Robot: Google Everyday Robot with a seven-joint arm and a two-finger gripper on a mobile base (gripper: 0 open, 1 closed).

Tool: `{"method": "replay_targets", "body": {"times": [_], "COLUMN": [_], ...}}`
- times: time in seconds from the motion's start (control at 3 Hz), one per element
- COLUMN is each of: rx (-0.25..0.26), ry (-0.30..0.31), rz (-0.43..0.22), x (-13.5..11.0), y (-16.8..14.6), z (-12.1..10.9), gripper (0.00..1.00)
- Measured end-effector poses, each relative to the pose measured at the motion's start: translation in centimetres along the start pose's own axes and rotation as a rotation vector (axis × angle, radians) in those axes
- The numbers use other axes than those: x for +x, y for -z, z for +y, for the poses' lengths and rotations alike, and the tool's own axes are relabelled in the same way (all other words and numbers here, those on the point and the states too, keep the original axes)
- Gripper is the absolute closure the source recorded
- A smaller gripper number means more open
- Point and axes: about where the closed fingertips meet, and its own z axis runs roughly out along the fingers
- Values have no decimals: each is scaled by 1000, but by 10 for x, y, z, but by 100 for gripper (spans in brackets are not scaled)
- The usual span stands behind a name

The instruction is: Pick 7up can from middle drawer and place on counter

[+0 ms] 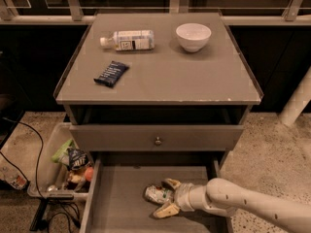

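The 7up can point(156, 194) lies on its side on the floor of the open middle drawer point(119, 203), a grey tray pulled out at the bottom. My gripper point(166, 197) reaches in from the right on a white arm. Its two tan fingers are spread, one behind the can point(171, 183) and one in front point(165, 210), with the can's right end between them. The counter point(194, 76) is the broad grey cabinet top above.
On the counter lie a white-labelled plastic bottle point(127, 40), a white bowl point(193, 36) and a dark snack packet point(111, 73). A closed drawer front with a round knob point(157, 141) sits above the open drawer. A bin of rubbish point(68, 165) stands at the left on the floor.
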Motion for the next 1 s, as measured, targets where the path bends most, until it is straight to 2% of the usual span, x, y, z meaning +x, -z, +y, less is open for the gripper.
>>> {"method": "replay_targets", "body": {"times": [1.0], "rx": [0], "ry": [0], "rz": [0], "x": [0], "y": [0], "z": [0], "gripper": [87]}}
